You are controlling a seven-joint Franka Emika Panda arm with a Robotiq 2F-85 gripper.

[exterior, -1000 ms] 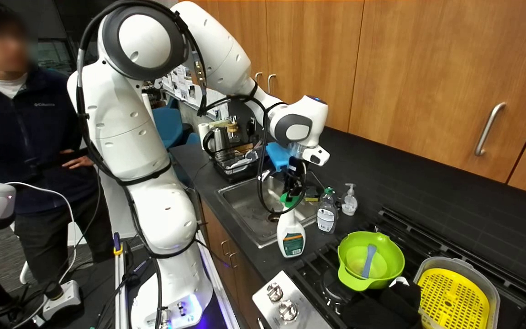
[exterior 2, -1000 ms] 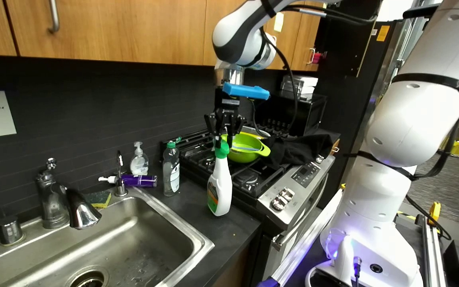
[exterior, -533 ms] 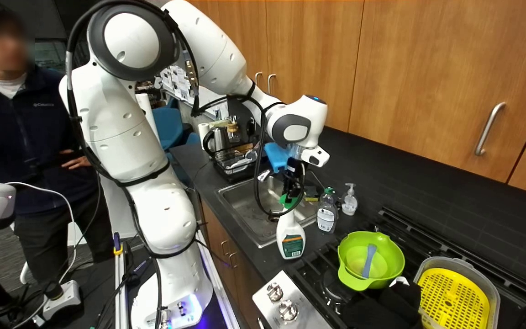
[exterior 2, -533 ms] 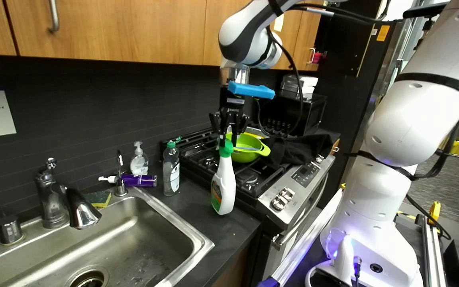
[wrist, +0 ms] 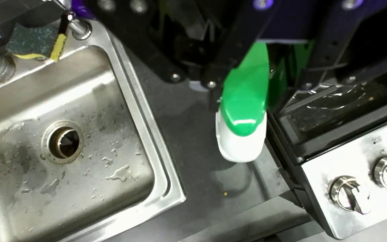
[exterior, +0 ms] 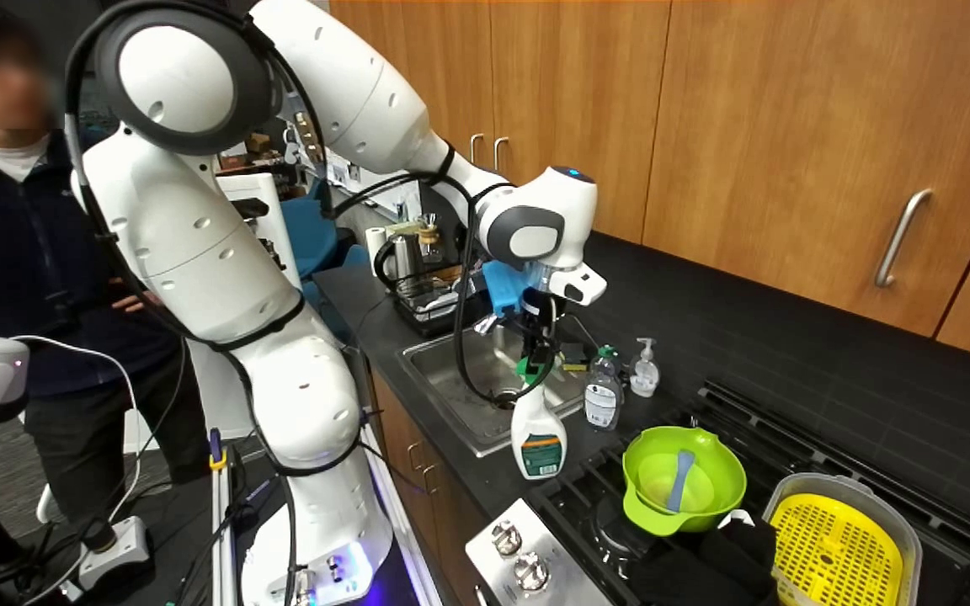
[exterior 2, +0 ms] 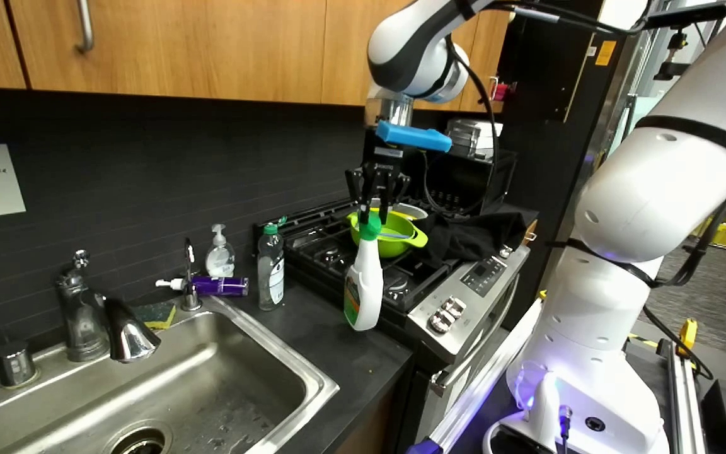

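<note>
Right, the white spray bottle [exterior 2: 365, 287] hangs slightly tilted, apparently just clear of the worktop [exterior 2: 312, 328]. My gripper [exterior 2: 374, 218] is drawn in on its green head [wrist: 244, 104], holding it. Within 1 second, bottle and gripper have shifted together stoveward, so the hold seems firm. Around: sink [wrist: 143, 116], dish-soap bottle [exterior: 602, 400], stove [wrist: 317, 188].

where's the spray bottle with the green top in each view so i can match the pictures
In an exterior view, the spray bottle is slightly right of center, below mid-height; the sink is behind it.
In an exterior view, the spray bottle is near center, slightly low; the sink is lower left.
In the wrist view, the spray bottle is right of center; the sink is left.
Shared landmark: the sink.
</note>
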